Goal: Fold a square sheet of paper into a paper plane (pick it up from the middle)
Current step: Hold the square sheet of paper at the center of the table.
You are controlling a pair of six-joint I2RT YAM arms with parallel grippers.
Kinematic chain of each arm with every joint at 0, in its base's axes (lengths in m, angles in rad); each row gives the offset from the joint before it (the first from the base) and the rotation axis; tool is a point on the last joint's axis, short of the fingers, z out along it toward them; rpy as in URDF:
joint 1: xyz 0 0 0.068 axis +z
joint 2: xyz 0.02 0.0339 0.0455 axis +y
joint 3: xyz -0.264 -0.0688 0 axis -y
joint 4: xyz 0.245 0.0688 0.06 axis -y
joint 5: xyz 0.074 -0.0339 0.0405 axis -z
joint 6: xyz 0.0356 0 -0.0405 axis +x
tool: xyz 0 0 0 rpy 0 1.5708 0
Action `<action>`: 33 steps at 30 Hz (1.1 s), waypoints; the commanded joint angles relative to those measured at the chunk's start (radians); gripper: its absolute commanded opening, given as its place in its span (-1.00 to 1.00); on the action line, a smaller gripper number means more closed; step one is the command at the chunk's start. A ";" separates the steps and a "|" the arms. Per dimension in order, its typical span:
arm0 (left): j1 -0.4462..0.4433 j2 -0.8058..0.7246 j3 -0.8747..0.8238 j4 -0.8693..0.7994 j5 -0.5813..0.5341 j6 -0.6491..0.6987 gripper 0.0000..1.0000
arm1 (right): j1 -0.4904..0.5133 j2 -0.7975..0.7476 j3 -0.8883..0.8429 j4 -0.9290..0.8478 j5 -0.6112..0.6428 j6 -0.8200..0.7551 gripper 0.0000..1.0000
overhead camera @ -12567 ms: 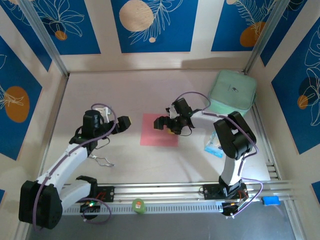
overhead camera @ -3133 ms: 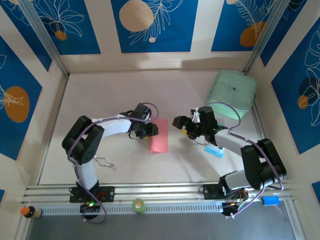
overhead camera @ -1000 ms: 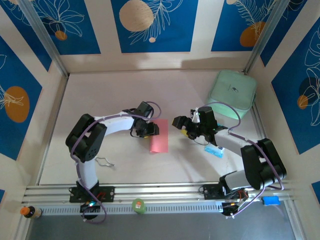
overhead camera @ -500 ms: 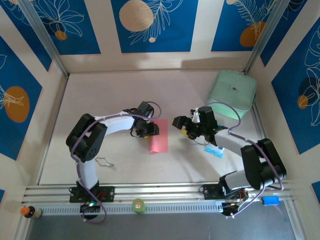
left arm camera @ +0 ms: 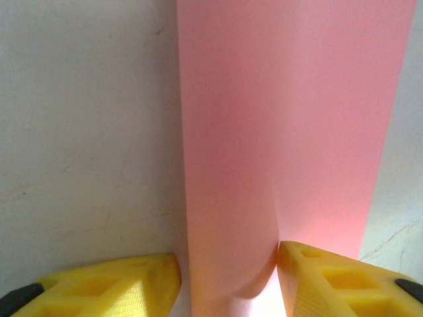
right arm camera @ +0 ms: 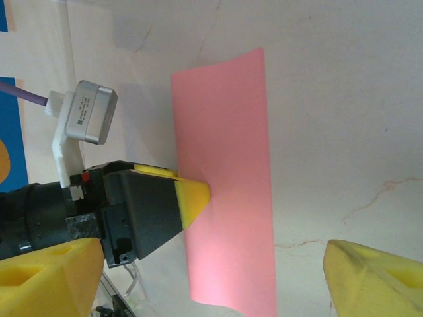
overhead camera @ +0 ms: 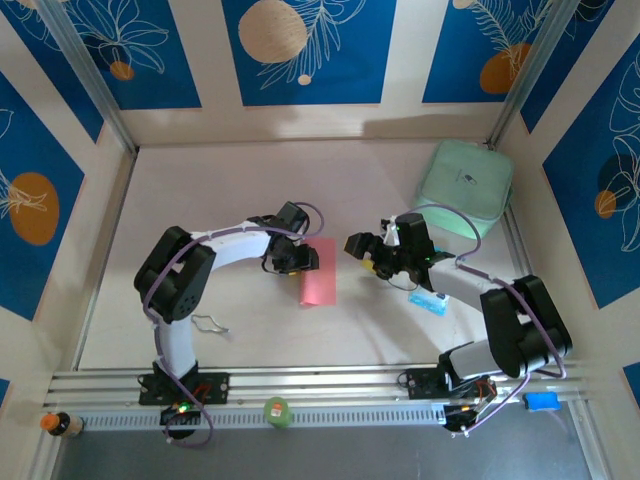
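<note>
The left gripper (right arm camera: 193, 196) touches the square sheet of paper (right arm camera: 228, 165) on the table (right arm camera: 344, 99).

I read this as a lab robot cell: pale table (overhead camera: 200, 190) walled by blue leaf-print panels (overhead camera: 310, 50), aluminium frame posts (overhead camera: 90, 75), mounting rail (overhead camera: 330, 378) along my near edge.

Bright, even light from overhead fills the top view, and a soft shadow band crosses the back wall (overhead camera: 400, 122). Ahead of the left claw (left arm camera: 228, 287), the pink sheet of paper (left arm camera: 291, 119) looks soft-focused and darkens between the fingertips. The right wrist view is crisper beyond the right claw (right arm camera: 211, 277).
</note>
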 commanded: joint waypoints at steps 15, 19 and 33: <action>-0.001 0.116 -0.051 -0.003 -0.105 0.032 0.05 | 0.152 0.175 0.090 0.010 0.082 -0.017 -0.58; -0.001 0.116 -0.053 -0.002 -0.106 0.033 0.05 | 0.185 0.232 0.134 -0.002 0.098 -0.017 -0.97; -0.005 0.117 -0.051 0.008 -0.095 0.033 0.05 | 0.208 0.361 0.235 -0.046 0.084 -0.044 -1.00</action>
